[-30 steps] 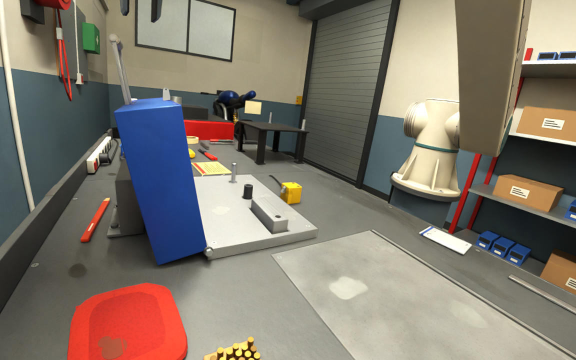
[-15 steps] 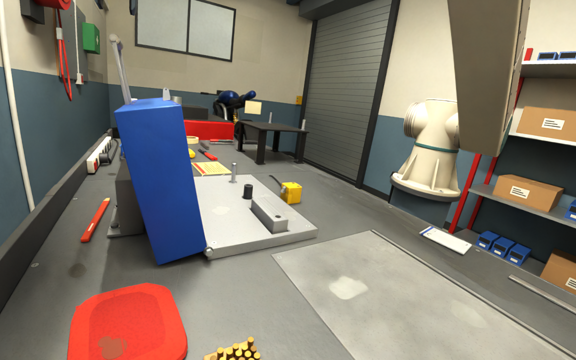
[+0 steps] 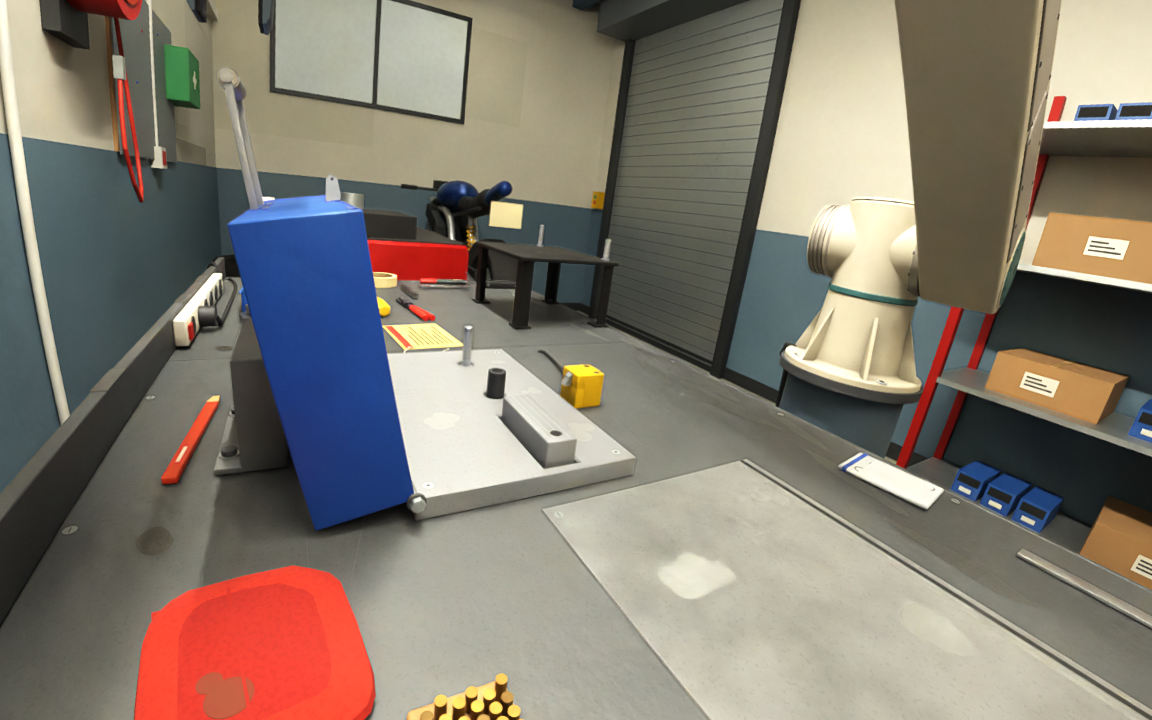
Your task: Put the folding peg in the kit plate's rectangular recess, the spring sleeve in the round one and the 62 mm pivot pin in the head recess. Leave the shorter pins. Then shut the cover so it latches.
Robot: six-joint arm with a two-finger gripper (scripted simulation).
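My gripper is almost wholly out of frame: only two dark finger tips show at the top edge, far above the bench. The blue cover stands raised on its hinge, tilted slightly away from the kit plate, and hides the plate's left part. On the plate the grey folding peg lies in the rectangular recess, the black spring sleeve stands in the round one and a steel pin stands upright at the far end. My fingers hold nothing.
Behind the plate are a red box, a black stand and a roller door. A yellow block sits right of the plate. A red lid, brass pegs and a flat steel sheet lie in front.
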